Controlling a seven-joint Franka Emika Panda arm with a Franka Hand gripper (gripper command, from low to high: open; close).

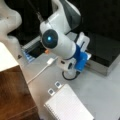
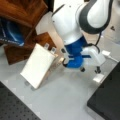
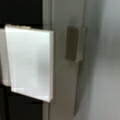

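Wrist view shows a white block (image 3: 30,61) at 9 o'clock; the fingers are open. We judge it rigid, light, smooth; grip its long flat sides.

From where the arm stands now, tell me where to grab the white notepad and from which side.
Probably grip the notepad across its two long edges near the middle, coming down from above: it lies flat on the grey table, its long sides look free, while two binder clips crowd one short end beside the wooden block. The end effector hangs beside it.
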